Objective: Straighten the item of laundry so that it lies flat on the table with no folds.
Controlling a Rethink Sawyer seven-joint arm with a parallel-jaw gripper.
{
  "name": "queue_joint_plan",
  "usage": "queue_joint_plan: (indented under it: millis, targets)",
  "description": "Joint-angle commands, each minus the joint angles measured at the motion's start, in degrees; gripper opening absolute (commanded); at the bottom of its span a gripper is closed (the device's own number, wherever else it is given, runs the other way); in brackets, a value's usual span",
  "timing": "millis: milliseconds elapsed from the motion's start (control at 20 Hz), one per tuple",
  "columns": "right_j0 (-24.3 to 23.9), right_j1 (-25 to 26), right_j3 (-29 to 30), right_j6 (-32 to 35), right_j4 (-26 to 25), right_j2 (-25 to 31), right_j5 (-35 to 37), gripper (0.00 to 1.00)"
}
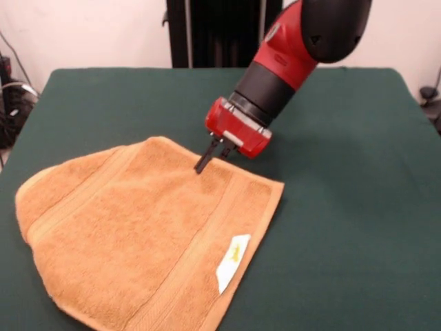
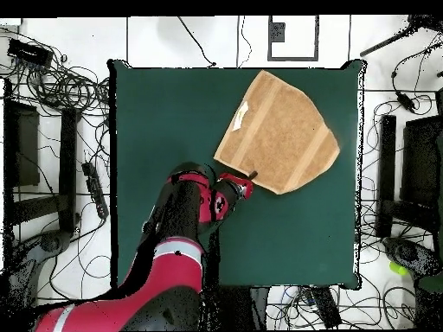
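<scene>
the tool (image 1: 207,156), fingers nearly pressed together, touches the terry towel's (image 1: 145,234) far edge; the cloth spreads toward the surface's (image 1: 358,207) near side.

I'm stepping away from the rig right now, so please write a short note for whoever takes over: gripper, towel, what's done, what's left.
Gripper: fingers close together, tips down at the towel's far edge; whether they pinch the cloth cannot be told.
Towel: on the table, mostly spread, label facing up. In the overhead view it lies toward the table's top right part.
Done: most of the towel lies flat.
Left: the outline is not square. The left end in the front view is rounded, as if a corner is tucked under. Unfold that and smooth it out.
</scene>
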Motion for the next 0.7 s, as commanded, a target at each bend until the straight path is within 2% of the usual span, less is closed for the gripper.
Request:
queue_joint_plan:
  millis: [50,700]
  targets:
    - [3.17,0.22,8.20,-7.78,6.68,5.82,-1.05,0.00]
    - [6.87,-2.10,11.90,-4.83,13.64,6.84,-0.20,0.00]
